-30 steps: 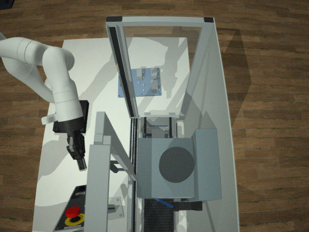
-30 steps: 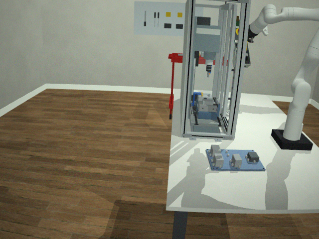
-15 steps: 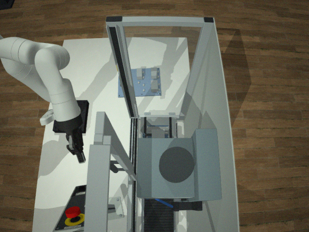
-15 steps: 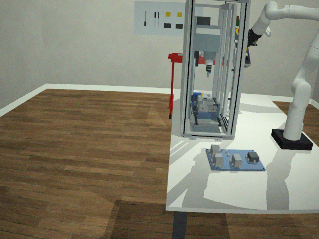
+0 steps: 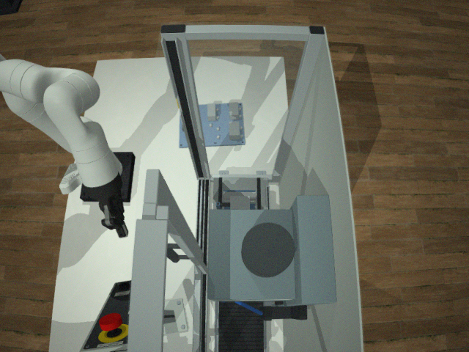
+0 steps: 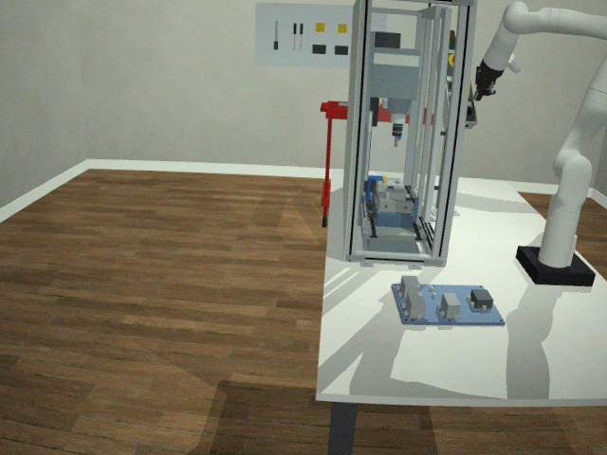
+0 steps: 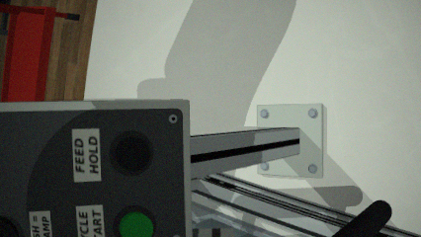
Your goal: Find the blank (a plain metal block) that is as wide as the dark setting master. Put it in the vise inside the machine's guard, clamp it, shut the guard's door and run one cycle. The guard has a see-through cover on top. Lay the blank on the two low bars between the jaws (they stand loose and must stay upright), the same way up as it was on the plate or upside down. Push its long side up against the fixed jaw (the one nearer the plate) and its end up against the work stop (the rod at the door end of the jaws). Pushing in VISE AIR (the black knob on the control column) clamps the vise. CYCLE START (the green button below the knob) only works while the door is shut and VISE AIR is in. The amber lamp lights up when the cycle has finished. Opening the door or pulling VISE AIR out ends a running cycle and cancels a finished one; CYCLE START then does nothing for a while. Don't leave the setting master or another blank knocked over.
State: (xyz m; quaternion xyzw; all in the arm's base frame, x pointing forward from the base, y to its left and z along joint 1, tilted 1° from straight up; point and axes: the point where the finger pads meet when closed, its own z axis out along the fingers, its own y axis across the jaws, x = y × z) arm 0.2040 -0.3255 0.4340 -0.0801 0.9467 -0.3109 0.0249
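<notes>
My gripper (image 5: 122, 232) (image 6: 478, 96) is shut and empty, high beside the guard near the control column. The column's panel (image 7: 54, 165) shows the green CYCLE START button (image 7: 136, 226) and, at the left edge, part of the black VISE AIR knob (image 7: 6, 228). The dark setting master (image 6: 482, 298) stands on the blue plate (image 6: 470, 318) (image 5: 193, 143). Three light blanks (image 6: 410, 284) (image 6: 414, 305) (image 6: 450, 304) are also there. The vise (image 6: 395, 218) is inside the guard (image 6: 454, 166); its contents, the bars and the work stop cannot be made out. Door position and amber lamp state are unclear.
The grey machine head (image 5: 261, 261) covers most of the vise from above. A black handle (image 7: 368, 218) (image 5: 174, 254) stands out at the guard's side. The red stop button (image 5: 110, 321) is on the panel. A red stand (image 6: 336, 109) is behind the guard.
</notes>
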